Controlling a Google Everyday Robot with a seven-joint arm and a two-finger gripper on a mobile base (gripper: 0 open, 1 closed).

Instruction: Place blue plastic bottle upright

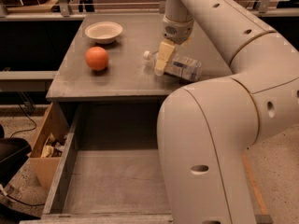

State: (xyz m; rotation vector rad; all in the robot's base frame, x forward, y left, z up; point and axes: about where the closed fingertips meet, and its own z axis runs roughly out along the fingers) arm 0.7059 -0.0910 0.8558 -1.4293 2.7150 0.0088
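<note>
Pincer (160,67), grip unclear, at neck of toppled clear blue plastic bottle (185,67) on matte grey table (125,78).

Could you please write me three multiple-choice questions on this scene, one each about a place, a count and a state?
1. Where is the gripper?
A. over the table's far left corner
B. at the cap end of the blue plastic bottle
C. over the table's near left corner

2. How many loose things are on the table?
A. one
B. two
C. three

3. How is the bottle placed?
A. lying on its side
B. upright on its base
C. upside down on its cap

Answers:
1 B, it hangs by the neck, next to the white cap.
2 C, a white bowl, an orange ball and the bottle.
3 A, its length runs along the tabletop.
</note>
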